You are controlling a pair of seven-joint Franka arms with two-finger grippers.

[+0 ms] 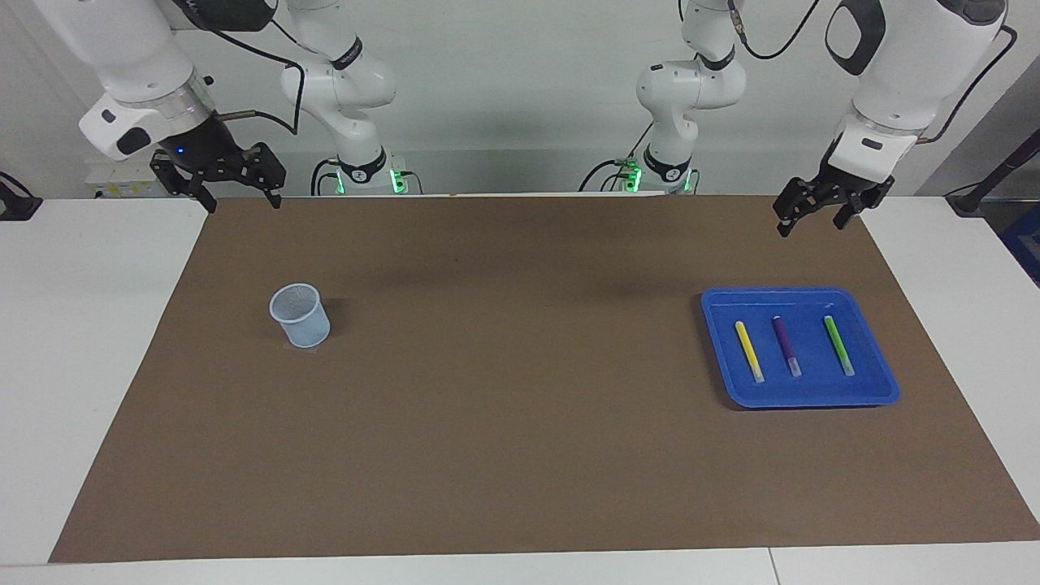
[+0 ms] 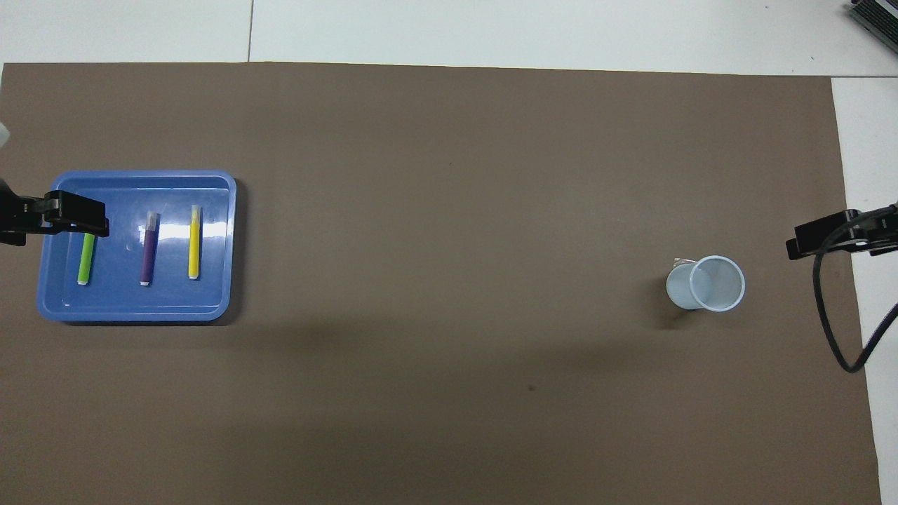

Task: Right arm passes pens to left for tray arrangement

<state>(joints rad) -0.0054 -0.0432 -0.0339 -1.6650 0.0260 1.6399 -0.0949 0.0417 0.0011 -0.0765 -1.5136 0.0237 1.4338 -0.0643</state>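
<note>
The blue tray (image 1: 800, 396) lies on the brown mat toward the left arm's end of the table. Three pens lie side by side in it, apart from each other: yellow (image 1: 749, 351), dark purple (image 1: 786, 346) and green (image 1: 838, 344). My left gripper (image 1: 812, 223) hangs open and empty, high in the air, touching nothing. In the overhead view its tip covers one end of the green pen (image 2: 85, 259). My right gripper (image 1: 242, 199), with its blue light, hangs open and empty over the mat's edge at the right arm's end.
A small translucent pale-blue cup (image 1: 301, 315) stands upright on the mat toward the right arm's end. The brown mat (image 1: 520, 422) covers most of the white table. A black cable (image 2: 835, 330) loops down from the right arm's wrist.
</note>
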